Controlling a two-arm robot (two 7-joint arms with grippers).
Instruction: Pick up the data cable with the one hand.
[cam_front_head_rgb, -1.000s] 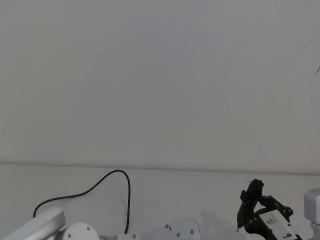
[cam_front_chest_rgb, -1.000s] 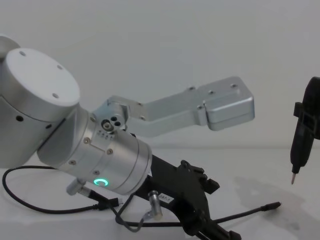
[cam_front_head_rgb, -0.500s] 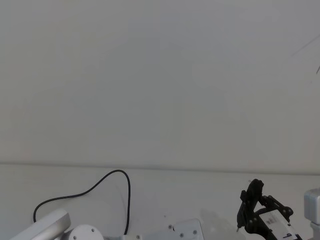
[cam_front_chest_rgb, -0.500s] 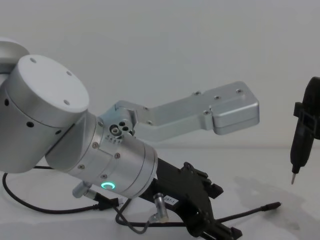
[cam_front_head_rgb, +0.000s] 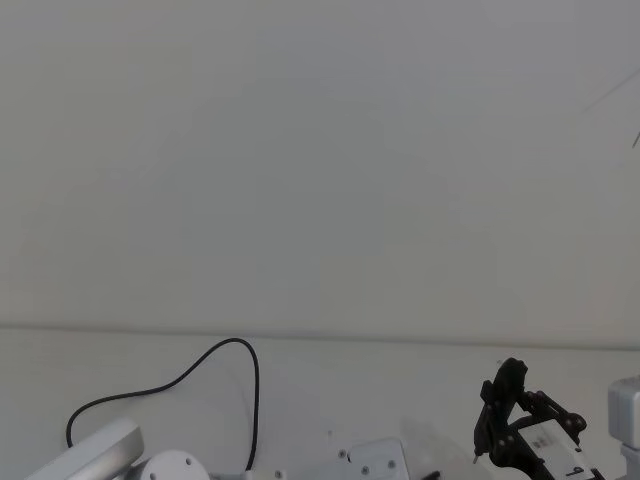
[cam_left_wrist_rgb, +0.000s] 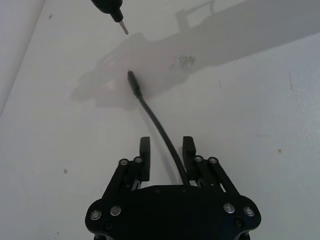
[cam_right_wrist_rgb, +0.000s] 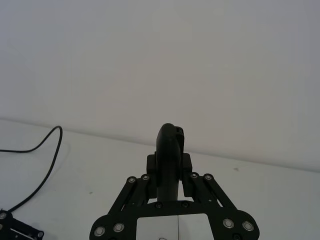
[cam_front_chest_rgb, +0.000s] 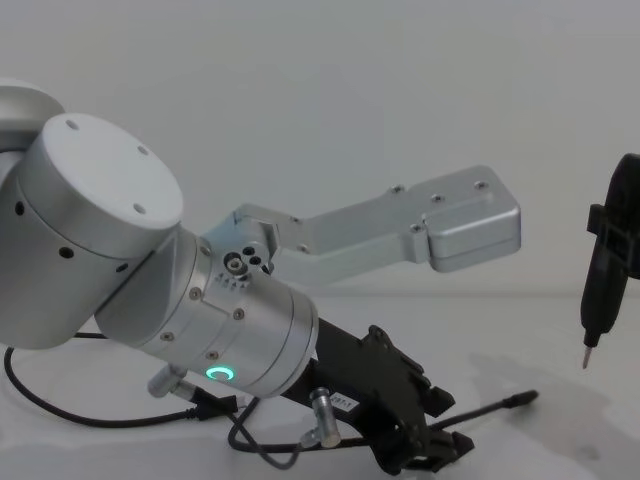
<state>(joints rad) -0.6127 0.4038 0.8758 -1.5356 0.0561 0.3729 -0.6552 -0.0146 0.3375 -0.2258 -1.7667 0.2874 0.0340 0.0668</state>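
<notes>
The data cable (cam_left_wrist_rgb: 155, 120) is thin and black and lies on the white table. Its slim plug (cam_left_wrist_rgb: 132, 80) points away from my left gripper (cam_left_wrist_rgb: 166, 142). That gripper is open and low over the table, and the cable runs between its two fingers, up against the right-hand one. In the chest view the left gripper (cam_front_chest_rgb: 440, 440) sits at the bottom centre, with the cable end (cam_front_chest_rgb: 490, 410) sticking out to its right. The rest of the cable (cam_front_head_rgb: 257, 400) loops away on the left. My right gripper (cam_right_wrist_rgb: 167, 172) is shut on a black pen-like tool (cam_front_chest_rgb: 605, 270) held above the table at the right.
A short grey lead with a metal cylindrical connector (cam_front_chest_rgb: 325, 425) hangs under the left wrist. A silver bracket (cam_front_chest_rgb: 440, 225) juts out above the left gripper. The tool's metal tip (cam_left_wrist_rgb: 123, 27) hovers just beyond the cable's plug. A blank wall rises behind the table.
My left arm has shifted slightly right, and its gripper has settled around the cable. The cable's plug end has moved a little left and up in the chest view. The right arm is still.
</notes>
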